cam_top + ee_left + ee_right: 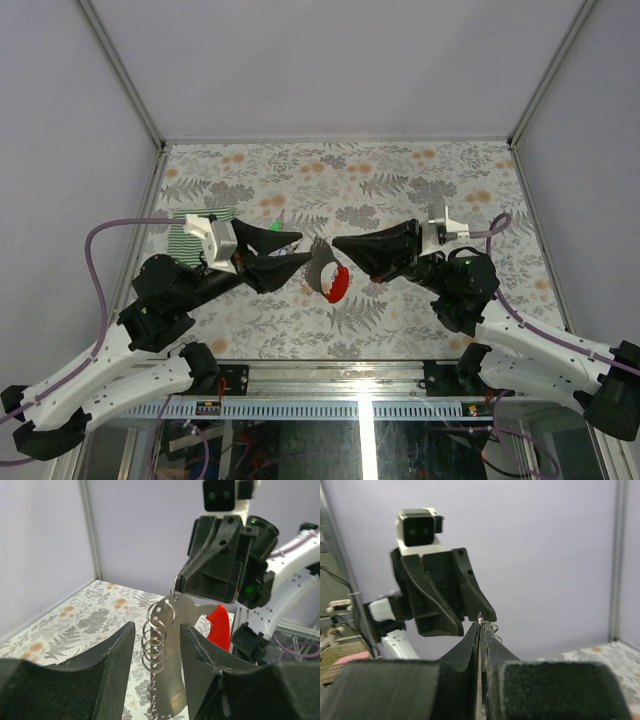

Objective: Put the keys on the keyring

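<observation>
Both grippers meet above the middle of the floral tabletop (400, 175), with their tips near each other.

Left gripper (305, 248): the fingers (115, 650) are released and spread. In the left wrist view they stand either side of the keyring (158, 630), with a gap showing on both sides.

Right gripper (337, 243): the fingers (465, 645) are clenched on a thin silvery edge at the top of the keyring.

Keyring: one stack of silvery wire loops, about four countable. It hangs in the air just in front of one flat shiny metal plate (175, 680) pierced with small holes. One red piece (338, 285) sits at the plate's side, near its upper part.

Keys: one small green speck (277, 226) lies on the tabletop just behind the left gripper. It is too small to confirm as a key.

One green-and-white striped cloth (188, 230) lies near the tabletop's left edge, partly under the left wrist.

The enclosure walls (300, 60) stand well apart from both grippers, and bare patterned surface shows beyond them.
</observation>
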Action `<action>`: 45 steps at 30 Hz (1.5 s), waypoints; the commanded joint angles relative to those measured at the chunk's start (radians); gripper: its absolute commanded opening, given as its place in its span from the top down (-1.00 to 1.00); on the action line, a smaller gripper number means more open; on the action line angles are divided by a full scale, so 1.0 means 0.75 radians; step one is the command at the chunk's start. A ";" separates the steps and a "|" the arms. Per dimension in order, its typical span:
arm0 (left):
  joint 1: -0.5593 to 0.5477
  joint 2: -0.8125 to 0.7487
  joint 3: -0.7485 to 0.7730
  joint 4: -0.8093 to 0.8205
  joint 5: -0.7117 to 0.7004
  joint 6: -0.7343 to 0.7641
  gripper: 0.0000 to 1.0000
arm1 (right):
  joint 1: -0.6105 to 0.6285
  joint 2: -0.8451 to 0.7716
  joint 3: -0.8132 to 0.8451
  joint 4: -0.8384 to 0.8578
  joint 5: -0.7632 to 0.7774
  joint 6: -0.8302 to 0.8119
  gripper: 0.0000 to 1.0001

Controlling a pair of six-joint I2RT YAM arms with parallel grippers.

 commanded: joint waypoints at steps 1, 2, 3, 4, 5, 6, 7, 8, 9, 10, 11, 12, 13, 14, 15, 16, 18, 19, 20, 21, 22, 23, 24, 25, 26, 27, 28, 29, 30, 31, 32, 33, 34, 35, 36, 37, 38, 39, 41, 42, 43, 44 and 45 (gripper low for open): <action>-0.007 0.011 0.017 0.112 -0.256 -0.064 0.12 | 0.009 -0.048 0.147 -0.284 0.239 -0.168 1.00; -0.007 0.019 0.025 0.107 -0.287 -0.074 0.09 | 0.011 -0.051 0.187 -0.399 0.294 -0.200 1.00; -0.007 0.029 0.032 0.098 -0.315 -0.086 0.07 | 0.010 -0.046 0.225 -0.509 0.343 -0.228 1.00; -0.007 0.039 0.039 0.086 -0.343 -0.093 0.06 | 0.010 -0.037 0.264 -0.609 0.395 -0.254 1.00; -0.008 0.054 0.050 0.067 -0.365 -0.103 0.06 | 0.009 -0.031 0.295 -0.696 0.455 -0.265 1.00; -0.009 0.073 0.063 0.041 -0.387 -0.112 0.05 | 0.009 -0.022 0.323 -0.766 0.505 -0.274 1.00; -0.007 0.090 0.077 0.017 -0.407 -0.121 0.04 | 0.010 -0.008 0.345 -0.816 0.557 -0.285 1.00; -0.007 0.110 0.086 -0.003 -0.420 -0.129 0.04 | 0.009 0.002 0.364 -0.867 0.605 -0.296 1.00; -0.008 0.131 0.088 -0.018 -0.435 -0.134 0.04 | 0.011 0.013 0.384 -0.909 0.649 -0.304 1.00; -0.008 0.144 0.086 -0.021 -0.445 -0.138 0.03 | 0.011 0.024 0.406 -0.950 0.682 -0.312 1.00; -0.008 0.154 0.079 -0.019 -0.452 -0.140 0.03 | 0.011 0.036 0.431 -0.995 0.707 -0.319 1.00; -0.008 0.161 0.072 -0.015 -0.461 -0.139 0.01 | 0.010 0.048 0.461 -1.038 0.730 -0.321 1.00; -0.008 0.169 0.062 -0.007 -0.469 -0.136 -0.04 | 0.009 0.060 0.485 -1.080 0.748 -0.323 1.00; -0.008 0.174 0.050 0.006 -0.471 -0.129 -0.07 | 0.009 0.071 0.509 -1.114 0.764 -0.321 1.00; -0.008 0.178 0.037 0.025 -0.467 -0.122 -0.09 | 0.009 0.080 0.525 -1.140 0.779 -0.319 1.00; -0.010 0.183 0.024 0.046 -0.462 -0.114 -0.12 | 0.010 0.086 0.538 -1.156 0.791 -0.314 1.00; -0.014 0.194 0.005 0.087 -0.455 -0.102 -0.20 | 0.010 0.101 0.565 -1.191 0.813 -0.307 1.00; -0.016 0.206 0.002 0.105 -0.454 -0.101 -0.24 | 0.010 0.110 0.585 -1.217 0.826 -0.298 1.00; -0.019 0.218 -0.001 0.121 -0.452 -0.102 -0.25 | 0.011 0.123 0.607 -1.253 0.842 -0.292 1.00; -0.022 0.236 -0.001 0.138 -0.453 -0.107 -0.26 | 0.010 0.139 0.630 -1.301 0.856 -0.286 1.00; -0.027 0.253 -0.001 0.152 -0.453 -0.112 -0.28 | 0.011 0.153 0.656 -1.335 0.873 -0.278 1.00; -0.035 0.272 0.000 0.167 -0.453 -0.117 -0.30 | 0.009 0.167 0.672 -1.361 0.889 -0.263 1.00; -0.046 0.290 0.001 0.183 -0.463 -0.120 -0.32 | 0.009 0.177 0.695 -1.382 0.899 -0.250 1.00; -0.059 0.309 0.003 0.196 -0.475 -0.121 -0.33 | 0.010 0.189 0.707 -1.400 0.908 -0.239 1.00; -0.077 0.330 0.004 0.208 -0.492 -0.113 -0.34 | 0.009 0.199 0.720 -1.419 0.917 -0.227 1.00; -0.097 0.350 0.007 0.214 -0.525 -0.103 -0.34 | 0.009 0.208 0.733 -1.432 0.925 -0.217 1.00; -0.122 0.373 0.013 0.217 -0.568 -0.084 -0.35 | 0.010 0.217 0.742 -1.443 0.941 -0.208 1.00; -0.148 0.394 0.019 0.217 -0.612 -0.059 -0.37 | 0.010 0.219 0.742 -1.445 0.948 -0.202 1.00; -0.182 0.416 0.027 0.217 -0.664 -0.029 -0.39 | 0.009 0.221 0.744 -1.444 0.950 -0.200 1.00; -0.216 0.439 0.035 0.218 -0.720 0.002 -0.41 | 0.010 0.221 0.748 -1.444 0.952 -0.195 1.00; -0.251 0.471 0.043 0.222 -0.777 0.037 -0.43 | 0.011 0.223 0.752 -1.447 0.952 -0.192 1.00; -0.286 0.495 0.054 0.227 -0.830 0.074 -0.46 | 0.010 0.224 0.757 -1.451 0.952 -0.189 1.00; -0.320 0.522 0.062 0.239 -0.877 0.115 -0.49 | 0.010 0.226 0.762 -1.454 0.950 -0.185 1.00; -0.351 0.548 0.072 0.253 -0.933 0.154 -0.50 | 0.009 0.227 0.763 -1.455 0.945 -0.182 1.00; -0.378 0.578 0.080 0.267 -0.987 0.186 -0.50 | 0.011 0.226 0.764 -1.454 0.939 -0.176 1.00; -0.399 0.608 0.096 0.279 -1.042 0.216 -0.50 | 0.010 0.226 0.766 -1.454 0.931 -0.170 1.00; -0.419 0.635 0.104 0.295 -1.092 0.248 -0.49 | 0.009 0.224 0.768 -1.454 0.925 -0.164 1.00; -0.440 0.665 0.113 0.316 -1.150 0.286 -0.45 | 0.009 0.222 0.767 -1.455 0.919 -0.159 1.00; -0.464 0.713 0.129 0.348 -1.251 0.330 -0.36 | 0.009 0.211 0.768 -1.456 0.913 -0.152 1.00; -0.471 0.734 0.134 0.366 -1.301 0.343 -0.27 | 0.010 0.206 0.765 -1.459 0.912 -0.149 1.00; -0.476 0.748 0.137 0.385 -1.347 0.351 -0.17 | 0.009 0.199 0.763 -1.460 0.910 -0.146 1.00; -0.482 0.758 0.137 0.400 -1.374 0.358 -0.10 | 0.011 0.191 0.761 -1.460 0.910 -0.146 1.00; -0.485 0.763 0.135 0.413 -1.396 0.365 -0.04 | 0.011 0.185 0.759 -1.462 0.908 -0.144 1.00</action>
